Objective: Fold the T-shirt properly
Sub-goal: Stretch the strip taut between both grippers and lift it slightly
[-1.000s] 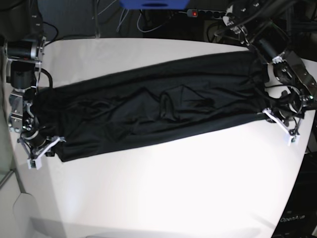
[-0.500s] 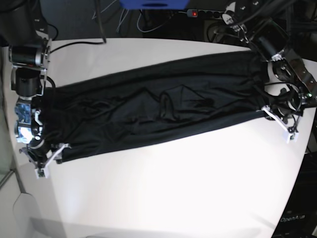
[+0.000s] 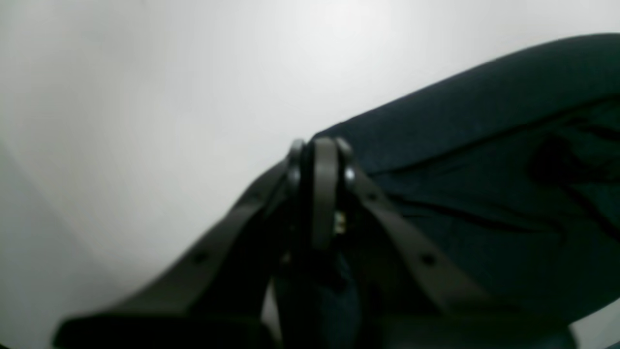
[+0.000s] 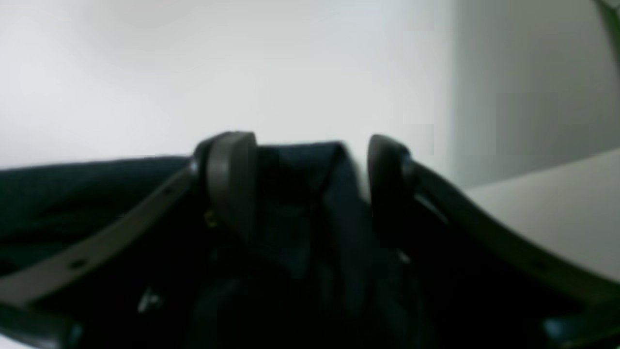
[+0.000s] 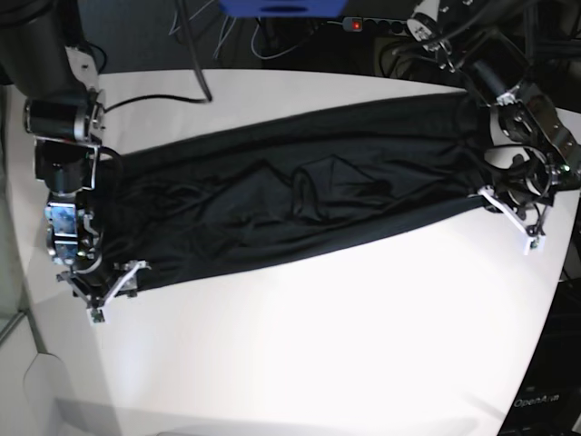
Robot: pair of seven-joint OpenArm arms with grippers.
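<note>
The black T-shirt [image 5: 300, 195] lies stretched in a long, wrinkled band across the white table [image 5: 318, 354]. At its left end in the base view, my right gripper [image 5: 115, 287] stands open. The right wrist view shows that gripper [image 4: 310, 179] with its fingers [image 4: 232, 184] apart and loose shirt fabric [image 4: 300, 203] between them. My left gripper [image 5: 496, 205] sits at the shirt's right front corner. In the left wrist view its jaws [image 3: 319, 179] are pressed together on the shirt's edge [image 3: 484, 194].
A power strip with a red light [image 5: 356, 24], cables and a blue object [image 5: 281, 7] lie beyond the table's far edge. The table's rounded edge runs close to both grippers. Bare white tabletop fills the front half.
My right gripper has opened and let go of the shirt's end, sliding rightward and toward the table's front. The shirt's left end has shifted right. The left gripper stays shut, slightly farther back.
</note>
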